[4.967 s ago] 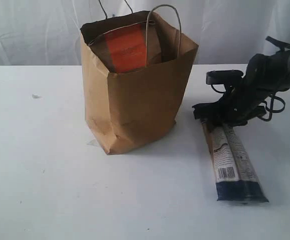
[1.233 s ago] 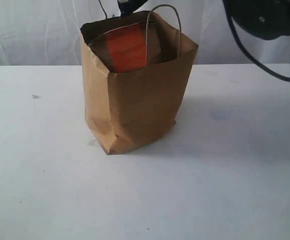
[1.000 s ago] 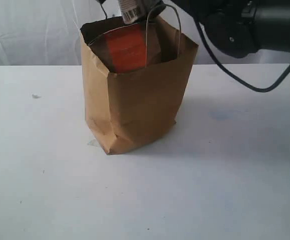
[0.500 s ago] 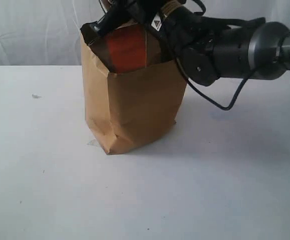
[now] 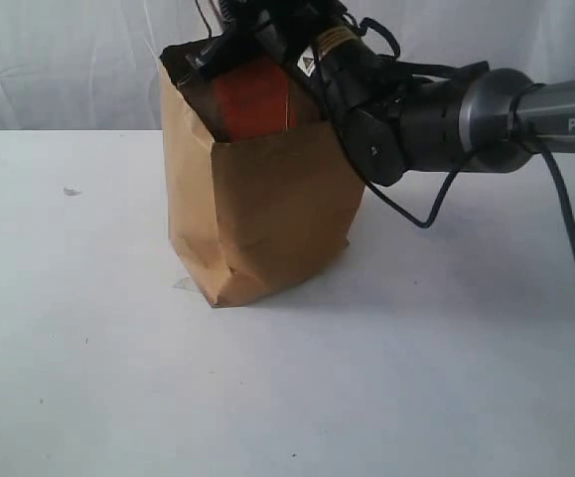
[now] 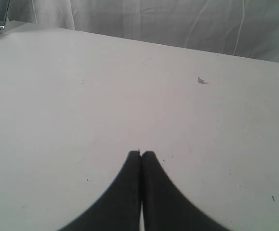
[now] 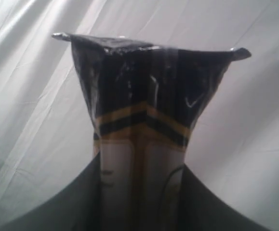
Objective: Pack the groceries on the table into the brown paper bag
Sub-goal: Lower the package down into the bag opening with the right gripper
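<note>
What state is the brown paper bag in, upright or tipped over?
Upright. The brown paper bag stands on its base on the table, mouth open upward, with an orange-labelled pouch showing inside.

Paper bag (image 5: 267,219) kraft-brown; pouch label (image 5: 252,99) orange; pasta packet (image 7: 144,86) dark, yellow chevron bands; table (image 5: 88,378) white.

Counted here: one brown paper bag (image 5: 267,209), one table (image 5: 416,378), one small white crumb (image 5: 71,191). Two groceries in sight: one brown pouch with orange label (image 5: 252,99), one long dark pasta packet (image 7: 146,120). Two grippers: one left gripper (image 6: 140,155), one right gripper (image 7: 141,192).
</note>
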Tool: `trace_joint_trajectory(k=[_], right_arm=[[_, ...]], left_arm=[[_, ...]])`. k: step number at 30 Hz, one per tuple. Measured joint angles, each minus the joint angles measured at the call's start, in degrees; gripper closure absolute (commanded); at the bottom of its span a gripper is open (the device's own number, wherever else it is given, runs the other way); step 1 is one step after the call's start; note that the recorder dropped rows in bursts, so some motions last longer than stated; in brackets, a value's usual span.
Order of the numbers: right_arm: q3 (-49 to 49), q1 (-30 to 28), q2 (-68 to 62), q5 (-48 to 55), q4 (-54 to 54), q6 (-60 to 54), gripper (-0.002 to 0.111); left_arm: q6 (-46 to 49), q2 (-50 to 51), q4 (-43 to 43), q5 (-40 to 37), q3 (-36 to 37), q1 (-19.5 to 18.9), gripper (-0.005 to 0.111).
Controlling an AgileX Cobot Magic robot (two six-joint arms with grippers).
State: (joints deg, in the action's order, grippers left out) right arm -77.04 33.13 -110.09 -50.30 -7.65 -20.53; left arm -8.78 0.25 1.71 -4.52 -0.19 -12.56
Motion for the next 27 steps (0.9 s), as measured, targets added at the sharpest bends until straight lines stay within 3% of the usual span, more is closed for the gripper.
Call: trace_joint_trajectory(k=[3, 6, 11, 27], right_arm=[[0.0, 0.0, 0.0, 0.6, 1.6, 0.0, 0.096], [-0.3, 0.0, 0.0, 2.1, 1.9, 0.0, 0.077], [-0.5, 0.1, 0.0, 4.1, 3.6, -0.1, 0.06], [-0.5, 0.1, 0.5, 7.7, 5.9, 3.5, 0.059]], left_arm=[[0.0, 0.0, 0.0, 0.0, 0.0, 0.0, 0.107], [0.0, 0.0, 0.0, 0.0, 0.0, 0.0, 0.107], [0.0, 0.0, 0.0, 0.0, 0.0, 0.0, 0.107], [0.0, 0.0, 0.0, 0.0, 0.0, 0.0, 0.107]])
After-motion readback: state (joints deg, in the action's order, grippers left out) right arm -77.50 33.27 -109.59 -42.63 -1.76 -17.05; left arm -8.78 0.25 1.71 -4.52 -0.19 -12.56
